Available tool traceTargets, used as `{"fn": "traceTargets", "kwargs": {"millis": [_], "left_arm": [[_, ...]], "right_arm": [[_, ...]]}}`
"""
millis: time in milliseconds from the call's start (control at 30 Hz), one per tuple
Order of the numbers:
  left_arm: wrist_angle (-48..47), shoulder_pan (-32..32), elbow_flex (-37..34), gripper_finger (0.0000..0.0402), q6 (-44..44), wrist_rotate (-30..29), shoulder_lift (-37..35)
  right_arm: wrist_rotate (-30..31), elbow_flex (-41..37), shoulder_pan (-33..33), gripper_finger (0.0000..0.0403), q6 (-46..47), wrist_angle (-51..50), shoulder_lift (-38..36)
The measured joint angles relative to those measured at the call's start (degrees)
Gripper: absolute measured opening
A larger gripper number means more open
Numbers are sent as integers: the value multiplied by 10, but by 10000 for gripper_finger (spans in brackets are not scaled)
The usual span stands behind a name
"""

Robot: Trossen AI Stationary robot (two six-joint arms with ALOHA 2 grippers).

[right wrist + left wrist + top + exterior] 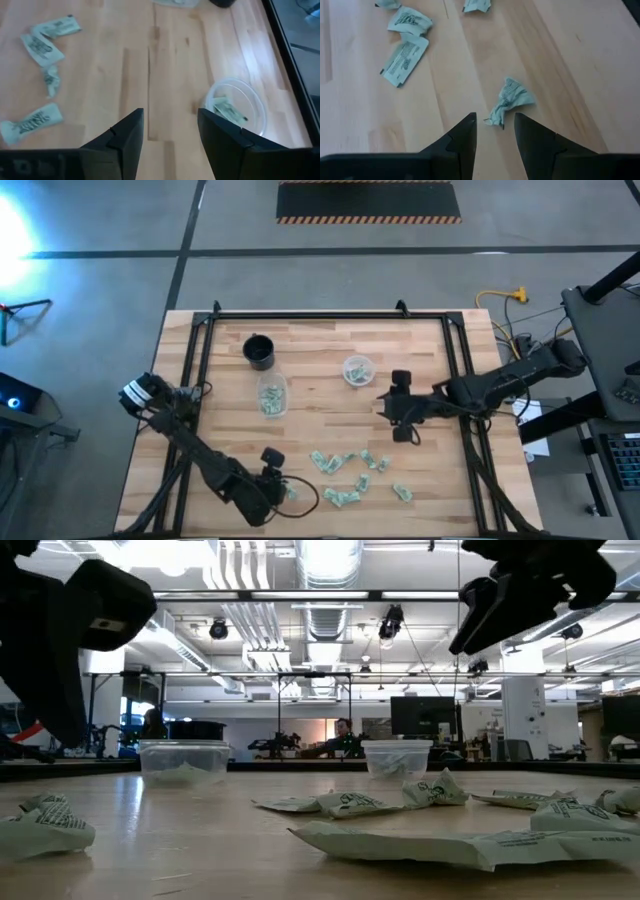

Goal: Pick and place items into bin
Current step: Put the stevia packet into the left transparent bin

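Observation:
Several small pale green-and-white packets [350,475] lie scattered on the near-right part of the wooden table. One crumpled packet [510,99] lies flat just beyond my left gripper [495,119], which is open near the table's near edge [280,485] and touches nothing. My right gripper [170,114] is open and hovers over the table's right middle [387,408]. A clear cup [235,106] beside it holds a packet. A second clear cup [272,395] farther left holds several packets.
A black cup [259,351] stands near the far left of the table. Both clear cups [183,758] [397,757] show in the low view behind the packets [350,803]. A black frame [455,330] borders the table. Bare wood lies between the cups and the packets.

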Motion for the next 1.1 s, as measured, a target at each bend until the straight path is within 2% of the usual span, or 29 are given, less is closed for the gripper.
{"fn": "traceTargets", "kwargs": {"millis": [267, 567, 1100], "left_arm": [[26, 33, -6, 116, 1, 59, 14], [29, 44, -8, 115, 2, 100, 34], [28, 45, -8, 9, 20, 102, 27]], "right_arm": [[0, 0, 13, 176, 0, 17, 0], [0, -1, 13, 176, 0, 20, 0], [0, -4, 13, 175, 1, 20, 1]]}}
